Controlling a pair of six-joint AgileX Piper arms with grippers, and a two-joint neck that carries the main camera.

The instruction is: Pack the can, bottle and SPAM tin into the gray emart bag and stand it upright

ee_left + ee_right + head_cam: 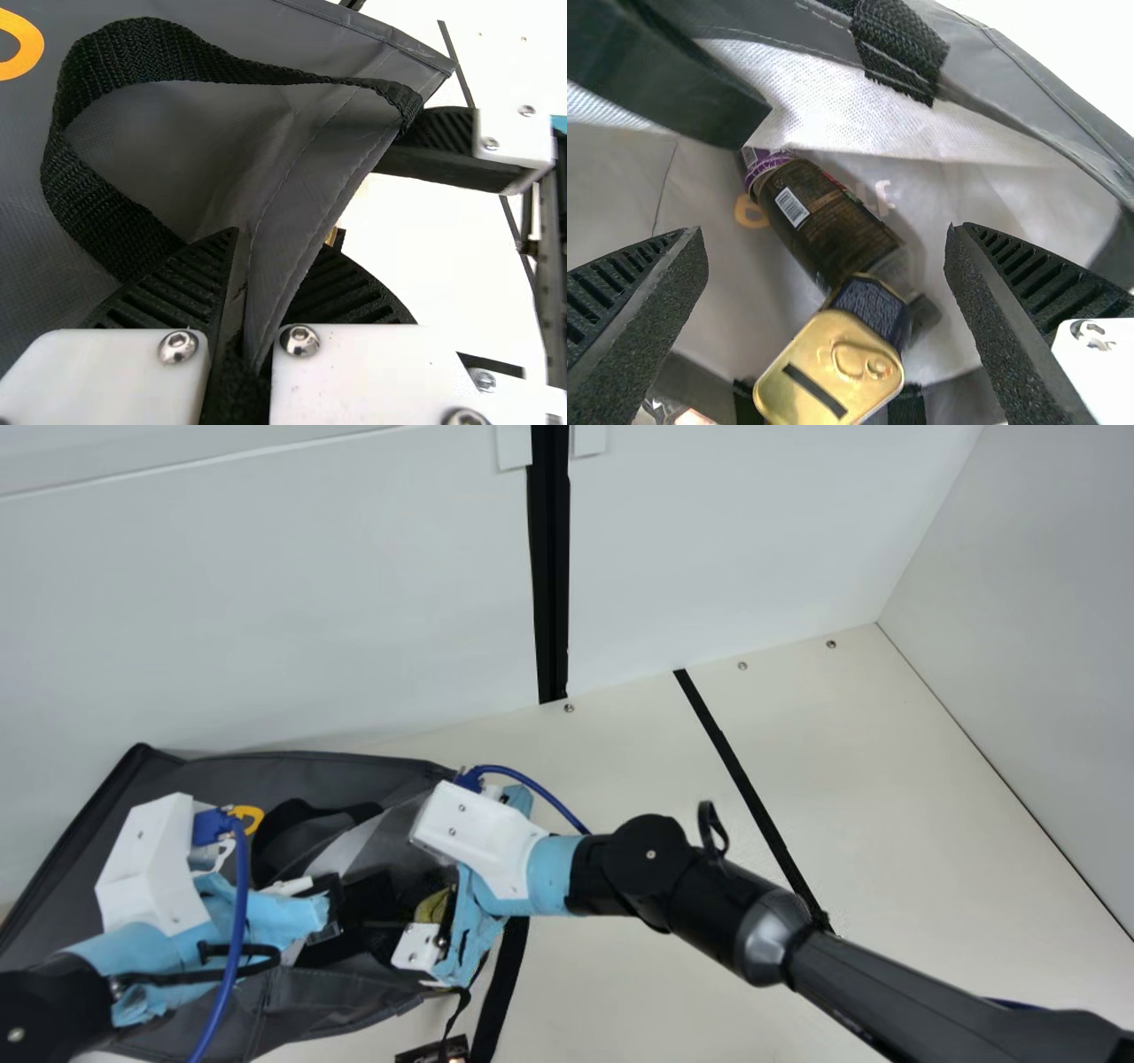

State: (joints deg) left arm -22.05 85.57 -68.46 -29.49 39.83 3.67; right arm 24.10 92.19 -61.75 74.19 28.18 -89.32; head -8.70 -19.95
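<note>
The gray bag (292,1001) lies with its mouth spread at the main view's lower left. My left gripper (330,908) is at its near side; in the left wrist view, the gripper (244,292) pinches the gray rim (306,190) beside a black strap loop (106,190). Above the mouth is my right gripper (421,899); in the right wrist view, this gripper (826,248) stands open, nothing between its fingers. Beyond them, inside the bag, the dark bottle (833,217) lies slanted against the gold-topped SPAM tin (824,367). I cannot make out the can.
A small dark printed item (434,1050) lies at the main view's bottom edge, by a black strap (503,992). White walls (266,602) rise behind the bag, and a black strip (744,779) crosses the cream table (886,779) on the right.
</note>
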